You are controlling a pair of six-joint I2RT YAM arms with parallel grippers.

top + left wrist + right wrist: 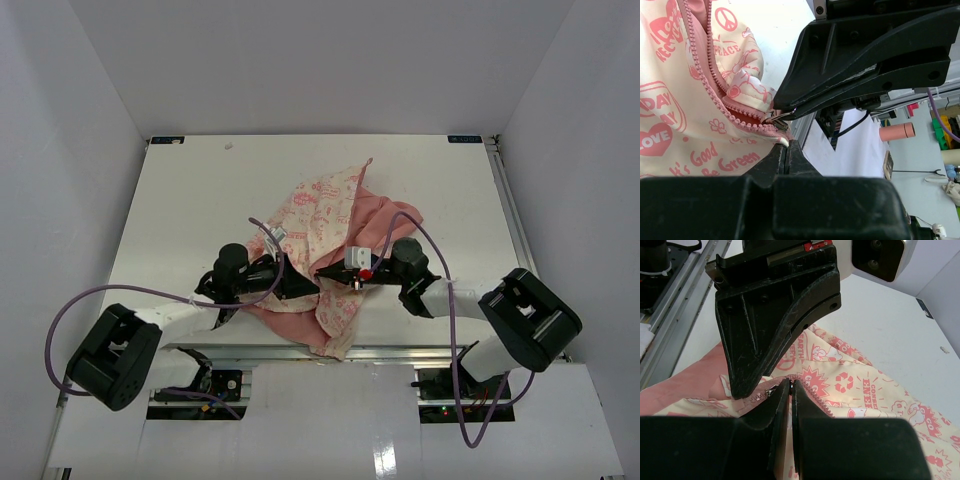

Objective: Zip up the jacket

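Observation:
The jacket (pixel 330 215) lies crumpled at the table's middle, cream with pink print, its salmon lining (pixel 385 215) showing on the right. Its pink zipper (pixel 704 80) runs open down to a metal slider (pixel 774 118) near the bottom hem. My left gripper (pixel 308 290) (pixel 785 146) is shut on the jacket's bottom edge beside the zipper end. My right gripper (pixel 330 274) (pixel 791 383) is shut on the slider's pull tab, its tip right above the left fingers (pixel 745 382). The two grippers nearly touch.
The jacket's lower edge hangs at the table's near edge, by the aluminium rail (pixel 420 350). White walls enclose the table (pixel 200 200) on three sides. Purple cables (pixel 440 260) loop over both arms.

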